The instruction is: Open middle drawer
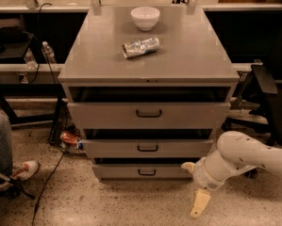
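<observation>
The grey cabinet (150,65) has three drawers. The middle drawer (107,149) is the wide low front with a small dark bar handle (147,148) at its centre, and a dark gap shows above it. My gripper (193,185) is low at the cabinet's front right, beside the bottom drawer (117,172), below and to the right of the middle drawer's handle. It touches no handle. Its two cream fingers (200,204) stand apart with nothing between them.
A white bowl (145,17) and a crumpled silver can (140,47) lie on the cabinet top. The taller top drawer (107,114) sits above. A person's leg and shoe (22,169) and cables are on the floor at left. A dark chair (268,98) stands at right.
</observation>
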Available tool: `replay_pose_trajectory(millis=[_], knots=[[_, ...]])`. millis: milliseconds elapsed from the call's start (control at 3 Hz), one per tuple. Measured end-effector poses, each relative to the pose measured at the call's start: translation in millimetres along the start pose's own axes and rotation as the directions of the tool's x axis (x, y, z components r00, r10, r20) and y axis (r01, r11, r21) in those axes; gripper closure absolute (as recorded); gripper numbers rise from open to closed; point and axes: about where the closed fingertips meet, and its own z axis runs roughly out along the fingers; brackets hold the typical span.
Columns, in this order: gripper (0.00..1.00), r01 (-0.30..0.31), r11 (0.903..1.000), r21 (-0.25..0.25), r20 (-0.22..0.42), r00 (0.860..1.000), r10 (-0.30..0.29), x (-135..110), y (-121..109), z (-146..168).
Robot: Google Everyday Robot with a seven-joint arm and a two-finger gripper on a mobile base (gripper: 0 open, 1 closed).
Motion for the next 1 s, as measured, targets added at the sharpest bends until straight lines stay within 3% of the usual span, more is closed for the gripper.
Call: replay_pose_trajectory(millis=[333, 667, 1000], knots=[[0.0, 0.119, 0.9848, 0.127, 0.017, 0.992, -0.122, 4.8, -52.2, -12.5], [0.0, 0.176, 0.9673, 0.183, 0.035, 0.982, -0.185, 6.5, -89.5, -14.3], [0.0, 0.176, 0.9673, 0.183, 0.035, 0.982, -0.185, 6.5, -89.5, -14.3]])
